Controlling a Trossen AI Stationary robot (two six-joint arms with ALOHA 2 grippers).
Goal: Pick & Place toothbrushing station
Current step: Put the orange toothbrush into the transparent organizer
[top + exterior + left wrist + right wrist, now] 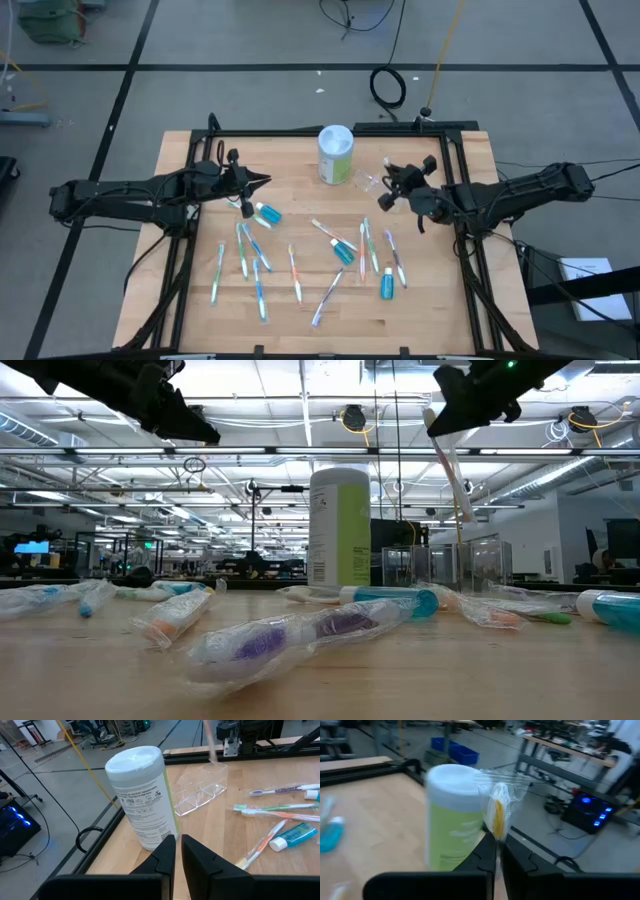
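Wrapped toothbrushes (290,638) lie scattered nearest the low camera — the right gripper (496,851) pinches one more above the table.

Small teal toothpaste tubes (344,252) lie among them on the wooden table (300,320). Farther back stands a green-and-white wipes canister (335,154), with a clear plastic organizer (200,787) beside it. Right fingers are pressed onto a wrapped orange-handled toothbrush (497,815), held aloft near the canister — the left gripper (178,851) hovers opposite, fingers nearly together, holding nothing.
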